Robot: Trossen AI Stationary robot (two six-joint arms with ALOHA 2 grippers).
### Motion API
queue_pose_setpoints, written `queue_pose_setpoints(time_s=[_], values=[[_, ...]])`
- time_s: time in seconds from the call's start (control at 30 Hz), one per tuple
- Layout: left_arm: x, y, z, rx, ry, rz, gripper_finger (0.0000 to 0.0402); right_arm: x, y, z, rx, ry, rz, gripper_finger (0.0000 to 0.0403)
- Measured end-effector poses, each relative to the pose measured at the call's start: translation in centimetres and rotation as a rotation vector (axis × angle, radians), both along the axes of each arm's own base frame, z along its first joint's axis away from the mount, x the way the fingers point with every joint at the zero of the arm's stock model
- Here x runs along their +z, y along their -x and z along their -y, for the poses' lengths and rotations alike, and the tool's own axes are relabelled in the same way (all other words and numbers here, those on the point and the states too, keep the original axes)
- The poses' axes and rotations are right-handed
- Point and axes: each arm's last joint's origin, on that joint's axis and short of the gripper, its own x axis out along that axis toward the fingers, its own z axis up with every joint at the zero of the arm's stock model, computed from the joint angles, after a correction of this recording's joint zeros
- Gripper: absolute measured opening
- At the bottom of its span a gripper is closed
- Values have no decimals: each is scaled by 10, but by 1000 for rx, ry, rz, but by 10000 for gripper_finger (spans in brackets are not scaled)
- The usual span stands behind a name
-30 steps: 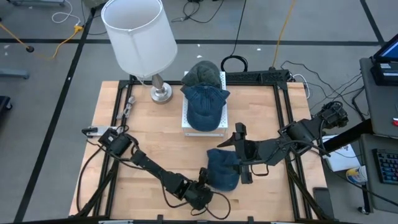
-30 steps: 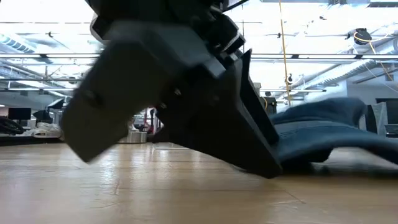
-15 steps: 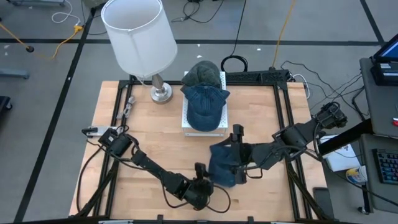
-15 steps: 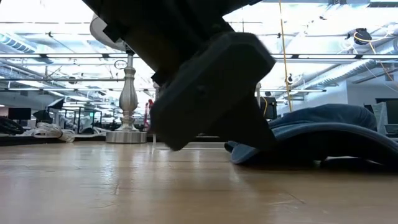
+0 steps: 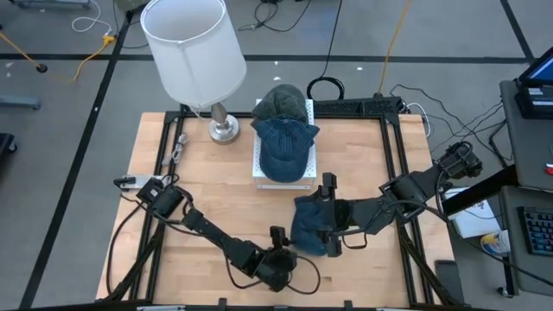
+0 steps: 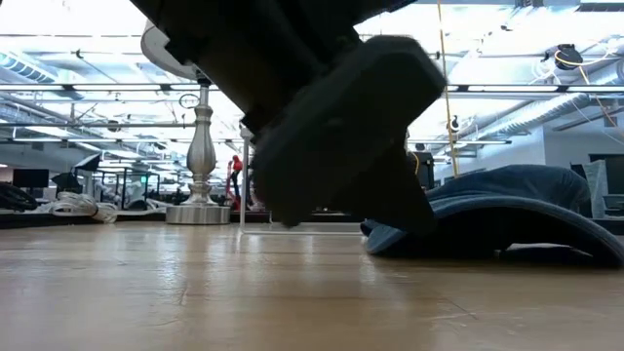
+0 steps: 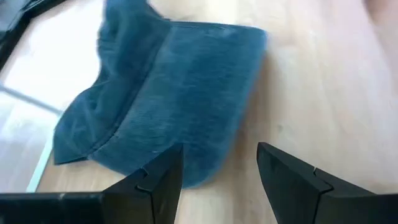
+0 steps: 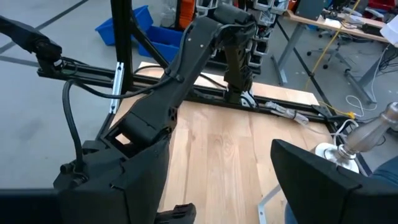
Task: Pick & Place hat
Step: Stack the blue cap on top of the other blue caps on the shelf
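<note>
Wooden table (image 5: 199,199) is carrying everything, sitting on grey floor. White-shaded lamp (image 5: 192,52) is standing at the far left corner, its metal base (image 6: 201,210) showing in the low view. White platform (image 5: 258,164) is sitting at far centre, with two caps stacked on it: blue cap (image 5: 283,145) in front, grey-green cap (image 5: 282,99) behind. Loose blue hat (image 5: 309,226) is lying flat on the table near the front, right of centre, brim toward the left arm (image 7: 180,93). Right gripper (image 5: 329,216) is hanging over the hat's far-right side, fingers spread wide, gripping nothing. Left gripper (image 5: 278,248) is sitting low just beside the hat's near-left edge, fingers (image 7: 163,180) standing wide apart, hat brim just ahead of them, not held.
</note>
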Motion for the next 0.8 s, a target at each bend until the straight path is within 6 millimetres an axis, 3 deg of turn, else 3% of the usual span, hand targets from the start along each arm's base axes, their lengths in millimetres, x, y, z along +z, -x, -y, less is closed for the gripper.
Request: queue_pose_setpoints(time_s=[0.8], values=[[-1,-11,-14,-79,-119,-29,209,0,1,-2,3,-2,2,274]])
